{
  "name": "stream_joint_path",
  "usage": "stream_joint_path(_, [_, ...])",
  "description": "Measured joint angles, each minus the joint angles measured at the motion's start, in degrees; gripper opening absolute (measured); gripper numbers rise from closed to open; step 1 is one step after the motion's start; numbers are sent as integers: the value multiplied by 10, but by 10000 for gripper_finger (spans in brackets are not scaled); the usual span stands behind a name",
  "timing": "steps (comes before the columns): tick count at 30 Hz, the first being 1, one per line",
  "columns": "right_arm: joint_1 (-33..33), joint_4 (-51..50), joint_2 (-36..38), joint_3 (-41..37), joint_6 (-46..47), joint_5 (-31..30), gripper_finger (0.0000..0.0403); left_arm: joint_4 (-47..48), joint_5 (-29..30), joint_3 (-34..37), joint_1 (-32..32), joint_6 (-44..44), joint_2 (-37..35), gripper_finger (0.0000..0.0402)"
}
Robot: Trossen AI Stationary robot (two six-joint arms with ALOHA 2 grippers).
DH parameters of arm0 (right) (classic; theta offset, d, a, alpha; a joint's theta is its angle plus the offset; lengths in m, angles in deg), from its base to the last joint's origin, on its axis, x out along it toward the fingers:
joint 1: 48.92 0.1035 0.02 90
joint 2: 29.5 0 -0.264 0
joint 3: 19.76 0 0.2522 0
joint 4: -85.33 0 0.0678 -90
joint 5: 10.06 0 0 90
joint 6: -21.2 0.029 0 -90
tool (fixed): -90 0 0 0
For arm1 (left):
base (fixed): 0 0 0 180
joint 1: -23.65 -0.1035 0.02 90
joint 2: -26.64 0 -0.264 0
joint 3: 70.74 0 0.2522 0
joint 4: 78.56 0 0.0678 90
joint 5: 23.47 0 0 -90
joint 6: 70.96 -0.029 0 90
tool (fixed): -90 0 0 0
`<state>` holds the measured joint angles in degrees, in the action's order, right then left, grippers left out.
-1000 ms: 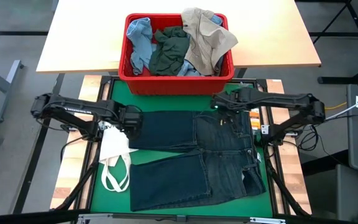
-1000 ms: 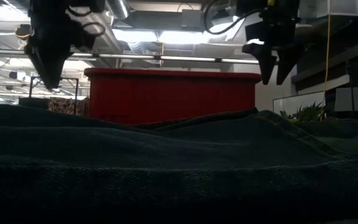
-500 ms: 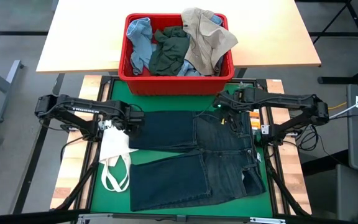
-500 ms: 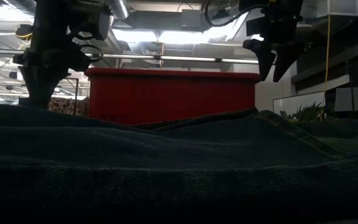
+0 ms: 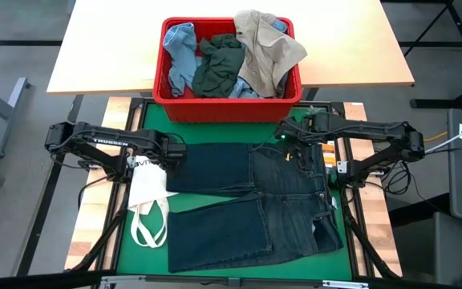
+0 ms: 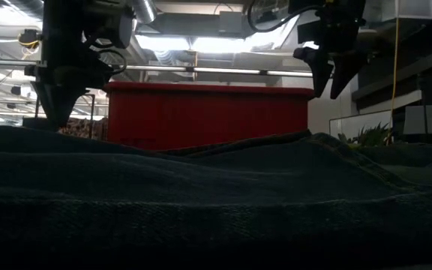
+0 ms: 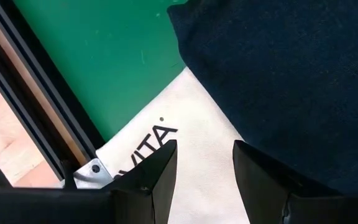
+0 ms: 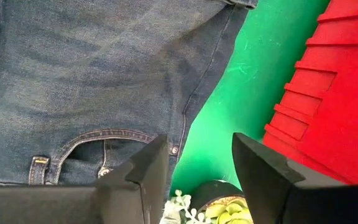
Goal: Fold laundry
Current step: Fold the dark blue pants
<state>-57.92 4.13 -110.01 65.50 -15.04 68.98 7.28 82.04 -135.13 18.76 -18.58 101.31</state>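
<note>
Both grippers hang open and empty over the dark navy denim jeans (image 5: pixel 247 201) spread flat on the green mat (image 5: pixel 155 124), left gripper (image 7: pixel 204 171) at the leg hem, right gripper (image 8: pixel 197 168) at the waistband, so the first fold looks about to start, and next they probably need to drop and pinch those edges.

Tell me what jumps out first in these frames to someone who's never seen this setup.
The dark navy jeans lie spread flat across the green mat, filling most of it. Behind them, a red basket sits heaped with light blue, dark green-grey and beige garments. The left gripper hangs open over the jeans' leg end beside a white tote bag, while the right gripper hangs open over the waistband near the basket.
</note>
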Motion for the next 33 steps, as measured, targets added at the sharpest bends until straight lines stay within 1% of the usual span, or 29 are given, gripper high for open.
stream_joint_path(4, [0,0,0,0,0,0,177,-7,1,0,0,12,0,151])
stream_joint_path(10, [0,-2,0,0,0,0,177,-7,34,0,0,12,0,151])
stream_joint_path(15, [0,-1,0,0,0,0,177,-8,35,0,0,11,0,151])
stream_joint_path(20, [0,-1,6,0,0,0,177,-59,33,0,0,44,0,151])
stream_joint_path(22, [0,-1,11,0,0,0,177,-93,22,9,0,56,0,151])
stream_joint_path(24, [0,-1,14,0,2,0,177,-117,-4,27,0,65,0,151])
stream_joint_path(28, [0,-1,20,0,4,0,177,-127,-47,68,-2,115,0,151])
stream_joint_path(31, [0,-1,20,0,5,0,177,-133,-61,96,-2,141,0,151])
stream_joint_path(33, [0,-1,20,0,5,0,177,-157,-66,114,-3,149,0,151])
